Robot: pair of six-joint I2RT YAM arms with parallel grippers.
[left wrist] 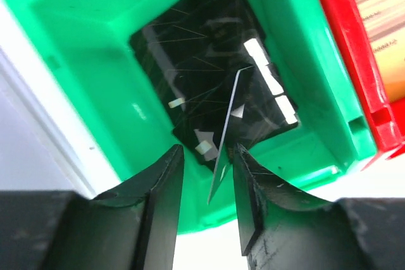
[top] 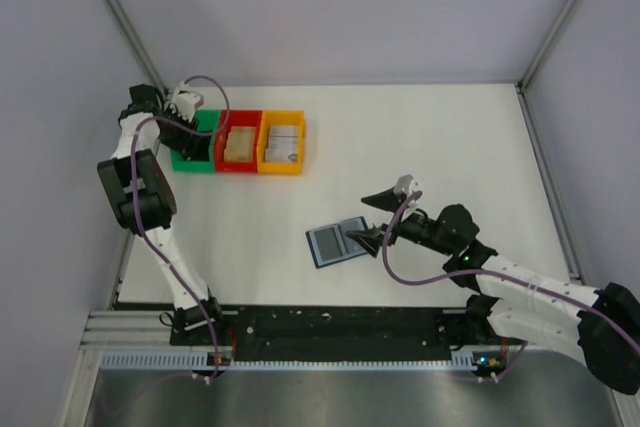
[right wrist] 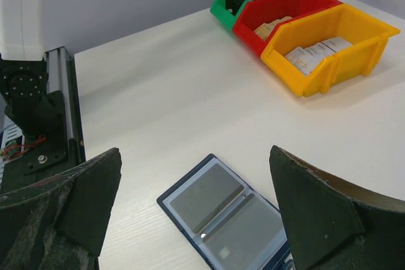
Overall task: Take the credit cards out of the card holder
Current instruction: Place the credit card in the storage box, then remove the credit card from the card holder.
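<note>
The dark blue card holder (top: pixel 338 242) (right wrist: pixel 190 188) lies open on the table. A grey credit card (right wrist: pixel 209 197) sits in each of its two panels. My right gripper (top: pixel 368 219) (right wrist: pixel 195 156) hovers well above the holder, its jaws wide open and holding nothing. My left gripper (top: pixel 188 109) (left wrist: pixel 207 156) is over the green bin (top: pixel 190 155) (left wrist: pixel 82 61) at the far left. Its jaws stand apart, and one thin card (left wrist: pixel 224 137) hangs edge-on between them, close to the right finger, with a gap on the left. Dark glossy cards (left wrist: pixel 202 61) lie on the bin's floor.
A red bin (top: pixel 238 142) (right wrist: pixel 278 11) and an orange-yellow bin (top: pixel 282 142) (right wrist: pixel 335 36), both with stacked cards, stand in a row right of the green one. The rail with the arm bases (top: pixel 330 332) runs along the near edge. Grey walls enclose the table.
</note>
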